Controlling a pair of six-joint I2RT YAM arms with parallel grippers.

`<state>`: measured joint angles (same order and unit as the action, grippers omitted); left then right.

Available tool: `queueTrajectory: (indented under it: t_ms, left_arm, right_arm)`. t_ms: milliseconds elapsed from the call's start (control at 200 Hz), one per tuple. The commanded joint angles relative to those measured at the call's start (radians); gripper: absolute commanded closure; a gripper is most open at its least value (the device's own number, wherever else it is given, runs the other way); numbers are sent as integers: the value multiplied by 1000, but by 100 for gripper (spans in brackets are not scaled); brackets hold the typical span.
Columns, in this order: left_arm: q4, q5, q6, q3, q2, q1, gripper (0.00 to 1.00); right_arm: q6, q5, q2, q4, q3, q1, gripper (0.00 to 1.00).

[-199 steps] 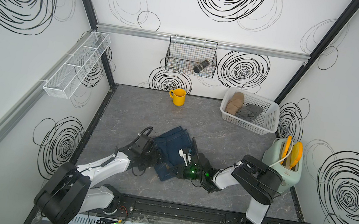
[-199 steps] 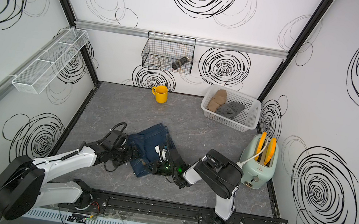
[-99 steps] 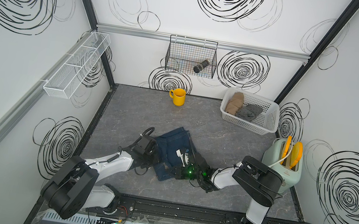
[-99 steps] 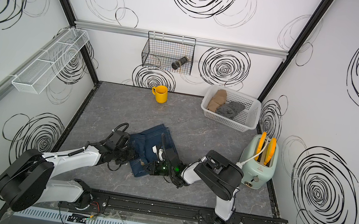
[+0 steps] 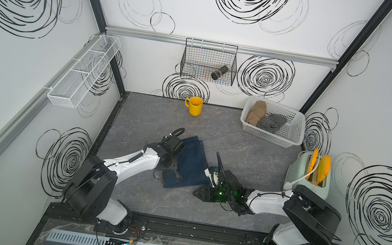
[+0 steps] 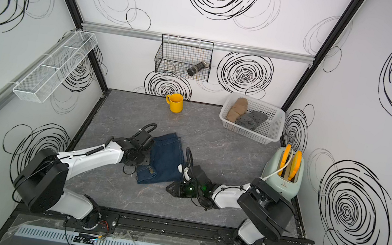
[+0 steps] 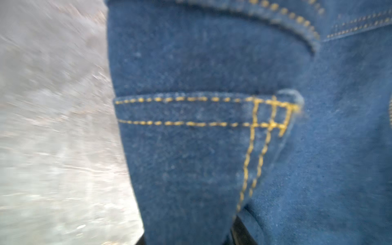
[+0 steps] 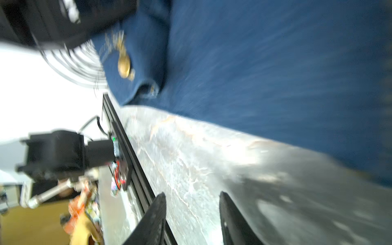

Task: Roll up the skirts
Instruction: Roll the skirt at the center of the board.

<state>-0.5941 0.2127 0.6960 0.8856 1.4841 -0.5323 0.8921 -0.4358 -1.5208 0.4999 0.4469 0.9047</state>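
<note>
The right gripper [image 8: 192, 194] has let go and drawn back, jaws apart and empty above the table [image 5: 238, 148], leaving the denim skirt [image 5: 189, 164] unrolled at centre frame. The left gripper [image 5: 168, 164] is buried in its left edge, hold unclear. Rolling likely restarts.

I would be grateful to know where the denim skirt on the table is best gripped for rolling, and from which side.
Probably the near edge of the denim skirt, the end with the brass button, pinched at both corners. It lies flat on the table, so come in low from the robot's side, sliding one finger beneath, then roll away toward the far end.
</note>
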Motion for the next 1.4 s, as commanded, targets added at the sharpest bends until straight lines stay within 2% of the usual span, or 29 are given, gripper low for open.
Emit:
queueTrajectory:
  t_ms: [0, 125, 220, 335, 450, 705, 891, 1061, 1221, 1331, 1396]
  left_arm:
    - [-133, 120, -54, 87, 49, -37, 60]
    - [-185, 121, -78, 141, 119, -52, 60]
    - [-228, 154, -76, 185, 147, -71, 60]
    - [-259, 148, -77, 230, 173, -73, 59]
    - [-298, 157, -81, 284, 215, -80, 58]
    - [-330, 166, -76, 345, 297, -99, 57]
    - [-342, 147, -63, 414, 360, -137, 49]
    - [-334, 79, -59, 472, 389, -143, 35]
    - [-282, -17, -59, 431, 351, -108, 31]
    - [-190, -141, -82, 343, 280, -47, 31]
    - [-110, -278, -105, 277, 226, -5, 32]
  right_arm:
    - [24, -52, 17, -82, 76, -76, 61]
    - [22, -106, -96, -119, 244, -115, 67]
    - [55, -90, -209, -143, 360, -117, 69]
    - [147, -120, -358, -47, 447, -127, 72]
    - [150, -182, -503, -32, 591, -126, 78]
    - [101, -195, -625, -131, 754, -124, 77]
    - [77, -233, -712, -194, 838, -116, 77]
    - [92, -247, -740, -177, 830, -117, 77]
    - [96, -259, -715, -126, 781, -139, 77]
    - [98, -281, -705, -92, 762, -151, 78]
    - [85, -295, -716, -106, 775, -153, 78]
